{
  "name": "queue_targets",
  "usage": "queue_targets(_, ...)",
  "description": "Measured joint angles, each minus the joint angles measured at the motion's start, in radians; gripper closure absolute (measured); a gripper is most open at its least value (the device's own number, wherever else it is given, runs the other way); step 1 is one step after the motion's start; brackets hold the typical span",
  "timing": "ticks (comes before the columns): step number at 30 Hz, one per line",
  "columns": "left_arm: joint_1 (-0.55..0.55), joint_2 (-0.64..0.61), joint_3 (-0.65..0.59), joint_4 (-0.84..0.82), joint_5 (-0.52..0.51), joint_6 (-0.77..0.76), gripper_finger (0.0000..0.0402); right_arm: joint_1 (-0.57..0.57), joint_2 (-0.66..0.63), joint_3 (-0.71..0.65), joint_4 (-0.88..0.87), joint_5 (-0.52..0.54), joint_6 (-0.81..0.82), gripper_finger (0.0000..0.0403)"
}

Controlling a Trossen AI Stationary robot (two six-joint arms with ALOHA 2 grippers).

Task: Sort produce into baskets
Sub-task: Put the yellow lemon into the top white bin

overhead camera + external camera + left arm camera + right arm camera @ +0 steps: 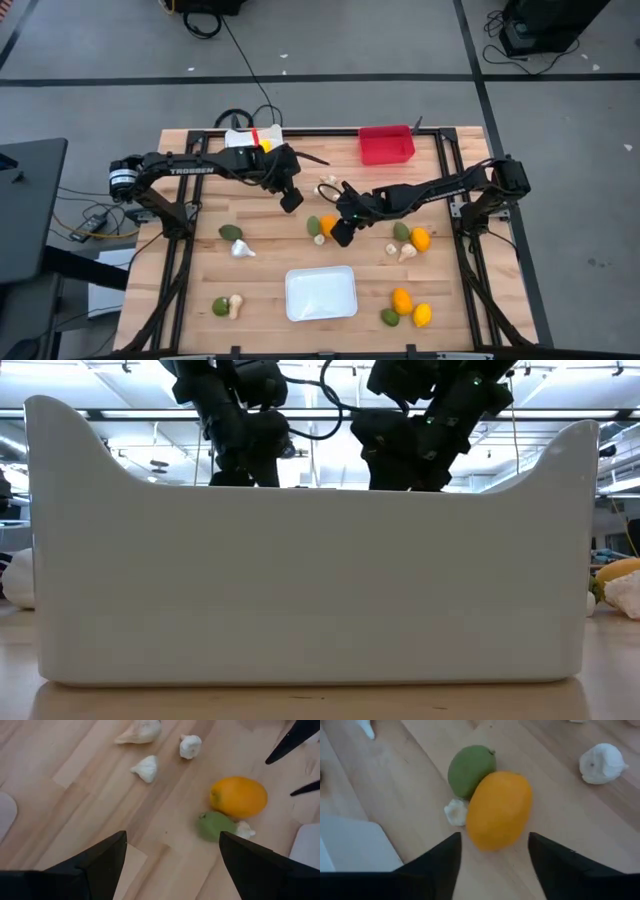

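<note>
Three baskets are sitting on the counter (270,290) I am watching: a white deep bin (243,138) and a red bin (386,145) at the far edge, and a shallow white tray (320,293) near the front. I am counting sixteen pieces of produce lying loose: five green fruits, four orange or yellow ones and seven garlic bulbs. The right jaws are hovering low over the middle group, standing released, with an orange fruit (498,810) lying on the wood between them. It is touching a green fruit (470,768) and a small garlic bulb (455,812). The left jaws are hanging above bare wood, just behind that group, also released and gripping nothing. All three pieces of this group are resting outside the baskets.
</note>
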Motion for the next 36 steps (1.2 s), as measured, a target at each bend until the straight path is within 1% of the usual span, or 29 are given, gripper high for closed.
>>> queue_targets(4, 0.0, 0.0, 0.0, 0.01, -0.025, -0.051, 0.0078, 0.0, 0.006, 0.0, 0.005, 0.046, 0.03, 0.0083)
queue_targets(5, 0.0, 0.0, 0.0, 0.013, -0.031, -0.056, 0.0078, -0.004, 0.014, 0.0, 0.01, 0.043, 0.048, 0.0065)
queue_targets(7, 0.0, 0.0, 0.0, 0.022, -0.031, -0.067, 0.0078, -0.011, 0.04, 0.0, 0.013, -0.004, 0.107, 0.0036)
queue_targets(9, 0.0, 0.0, 0.0, 0.029, -0.032, -0.08, 0.0078, -0.016, 0.075, 0.0, 0.035, -0.059, 0.177, 0.0019)
queue_targets(12, -0.001, 0.0, 0.0, 0.027, -0.032, -0.098, 0.0078, -0.014, 0.129, 0.0, 0.119, -0.093, 0.19, 0.0013)
queue_targets(15, -0.01, 0.0, 0.0, 0.027, -0.034, -0.106, 0.0078, -0.016, 0.162, 0.0, 0.179, -0.092, 0.198, 0.0023)
queue_targets(17, -0.019, 0.0, 0.0, 0.025, -0.034, -0.107, 0.0078, -0.023, 0.17, 0.0, 0.187, -0.083, 0.199, 0.0035)
queue_targets(20, -0.032, 0.0, 0.0, 0.023, -0.036, -0.107, 0.0078, -0.033, 0.169, 0.0, 0.175, -0.049, 0.194, 0.0059)
queue_targets(23, -0.043, 0.0, 0.0, 0.024, -0.057, -0.108, 0.0078, -0.047, 0.166, 0.0, 0.18, -0.041, 0.176, 0.0086)
queue_targets(26, -0.049, 0.0, 0.0, 0.026, -0.067, -0.108, 0.0078, -0.066, 0.168, 0.0, 0.185, -0.067, 0.167, 0.0113)
queue_targets(30, -0.05, 0.0, 0.0, 0.029, -0.068, -0.113, 0.0078, -0.083, 0.185, 0.001, 0.172, -0.072, 0.116, 0.0145)
queue_targets(32, -0.05, 0.0, 0.0, 0.034, -0.085, -0.122, 0.0078, -0.094, 0.195, 0.001, 0.178, -0.074, 0.099, 0.0159)
queue_targets(36, -0.05, 0.0, 0.0, 0.049, -0.091, -0.126, 0.0078, -0.115, 0.198, 0.0, 0.174, -0.126, 0.096, 0.0186)
